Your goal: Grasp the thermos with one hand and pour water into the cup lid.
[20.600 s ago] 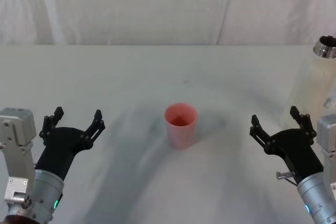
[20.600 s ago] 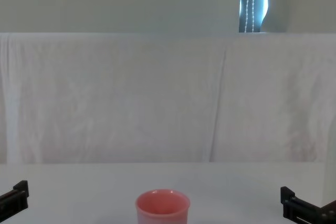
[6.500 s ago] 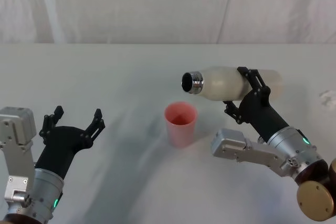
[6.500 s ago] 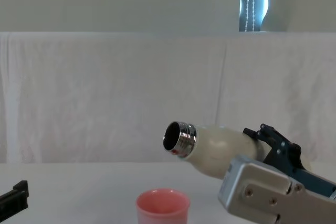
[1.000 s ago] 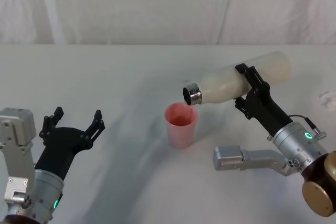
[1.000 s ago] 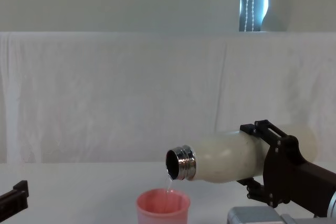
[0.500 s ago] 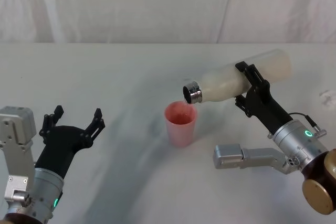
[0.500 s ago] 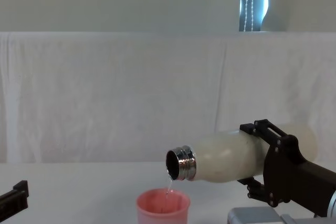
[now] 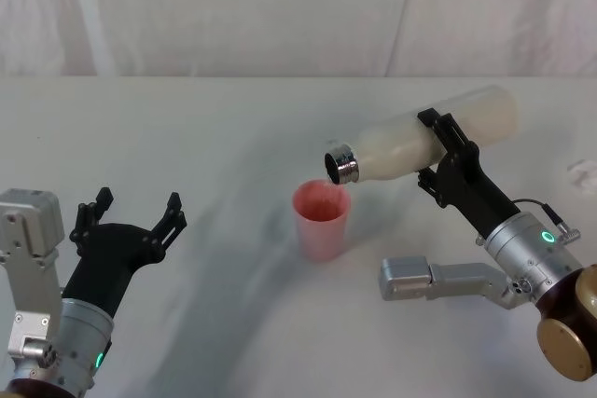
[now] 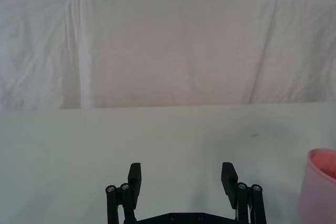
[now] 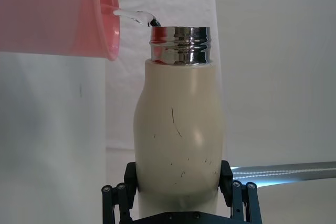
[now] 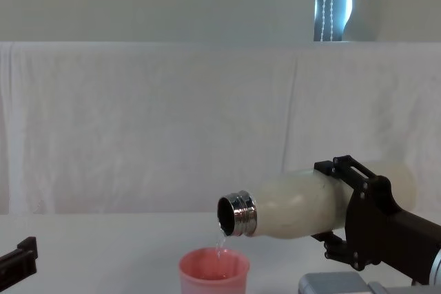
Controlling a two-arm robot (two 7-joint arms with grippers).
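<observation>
head view down from above, chest view low sideways, both share cup lid [image 9: 322, 221]

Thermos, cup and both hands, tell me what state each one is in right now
thermos: uncapped, tipped nearly flat, neck down over the cup, thin stream of water running out
cup: upright on the table, catching the water
right hand: shut on the thermos body, held off the table
left hand: open, holding nothing, parked at the near left

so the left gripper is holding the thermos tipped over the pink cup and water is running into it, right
Not quite: it is the right gripper that is clamped on the thermos, as the head view shows. The left gripper sits open and idle near the table's left side. The rest holds: the thermos is tipped over the cup lid and water runs into it.
</observation>
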